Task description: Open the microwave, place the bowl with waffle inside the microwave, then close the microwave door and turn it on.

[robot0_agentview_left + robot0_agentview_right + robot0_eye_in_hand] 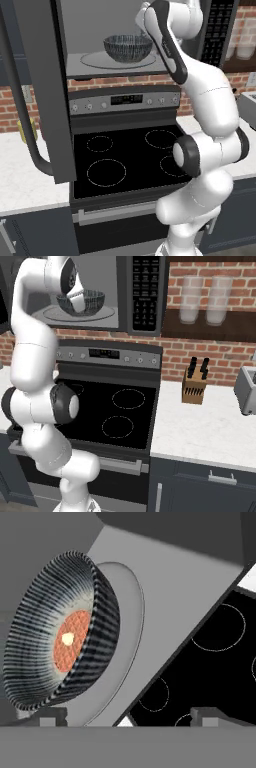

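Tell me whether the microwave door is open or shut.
Open: the microwave door is swung out left, exposing the bowl on the turntable.

Microwave (75, 30), above the stove (125, 160): door (47, 90) swung open to the left, keypad strip (145, 293) at the right; within, bowl (128, 47) upright on the glass turntable (95, 61), waffle (71, 640) in the bowl. Counter (210, 431), right of the stove: knife block (194, 383) near the wall, toaster (246, 390) further right. Shelf above that counter, right of the microwave: two glass jars (190, 301) side by side.
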Tool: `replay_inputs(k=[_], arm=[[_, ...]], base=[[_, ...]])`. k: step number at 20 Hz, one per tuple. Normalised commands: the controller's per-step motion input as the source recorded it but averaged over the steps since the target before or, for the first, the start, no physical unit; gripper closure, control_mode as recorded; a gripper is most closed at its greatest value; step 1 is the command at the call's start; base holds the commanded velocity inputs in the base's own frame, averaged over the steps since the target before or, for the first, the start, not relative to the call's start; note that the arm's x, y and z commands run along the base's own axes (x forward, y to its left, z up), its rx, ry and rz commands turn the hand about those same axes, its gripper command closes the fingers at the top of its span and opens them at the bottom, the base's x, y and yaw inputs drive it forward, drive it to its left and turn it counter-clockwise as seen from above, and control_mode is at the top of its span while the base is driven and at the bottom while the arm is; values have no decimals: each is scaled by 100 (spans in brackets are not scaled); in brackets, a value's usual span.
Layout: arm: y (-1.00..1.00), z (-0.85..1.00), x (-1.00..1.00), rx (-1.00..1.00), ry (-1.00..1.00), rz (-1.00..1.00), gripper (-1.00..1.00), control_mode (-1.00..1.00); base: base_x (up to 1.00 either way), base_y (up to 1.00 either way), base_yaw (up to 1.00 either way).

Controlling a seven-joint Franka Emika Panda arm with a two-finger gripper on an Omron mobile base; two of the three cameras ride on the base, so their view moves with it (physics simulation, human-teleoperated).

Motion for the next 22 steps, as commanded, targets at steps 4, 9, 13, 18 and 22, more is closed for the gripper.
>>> replay_inputs(k=[4,9,13,18,22], arm=[[-55,-32,-100,-5,-31,3,-100,-100],[-44,-23,-100,-11,-24,6,-100,-100],[-26,-2,-100,-29,-13,13,-100,-100],[-2,18,-100,-43,-7,24,-100,-100],[4,39,-100,-46,-7,26,-100,-100]], base=[[0,0,0],[0,0,0],[0,0,0],[0,0,0],[0,0,0]])
